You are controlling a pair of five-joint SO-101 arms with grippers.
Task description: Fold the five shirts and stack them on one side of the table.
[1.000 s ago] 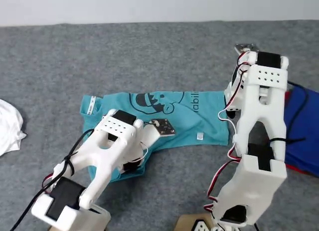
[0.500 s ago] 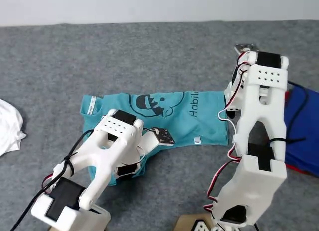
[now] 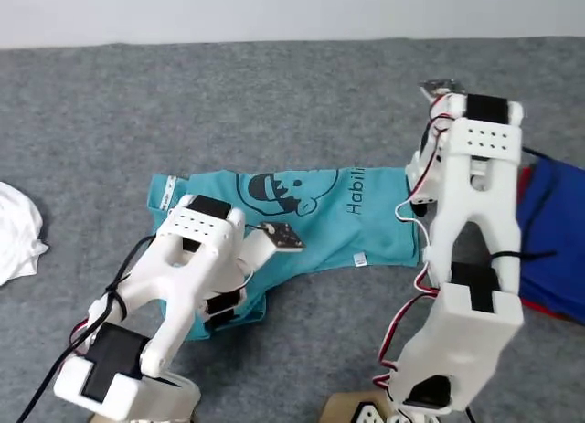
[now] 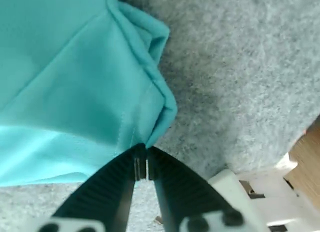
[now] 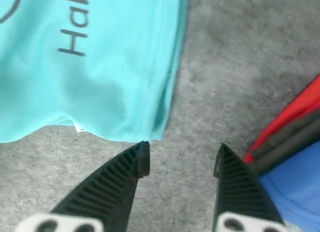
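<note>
A teal shirt (image 3: 311,213) with a dark print lies spread across the middle of the grey table. My left gripper (image 4: 141,164) is shut on a folded fabric edge at the teal shirt's (image 4: 75,81) front left corner, where the cloth bunches under the left arm (image 3: 187,268). By the shirt's right hem, my right gripper (image 5: 181,162) stands open over bare grey table, just off the corner of the teal shirt (image 5: 90,66). The right arm (image 3: 471,213) rises over that side.
A white shirt (image 3: 16,231) lies crumpled at the left edge. A blue shirt (image 3: 558,240) on a red one (image 5: 295,117) lies at the right, close to the right gripper. The far half of the grey table (image 3: 274,103) is bare.
My left arm has drawn left and toward the front with the teal cloth in its grip, so the front left corner is drawn out farther. The right arm shifted only slightly.
</note>
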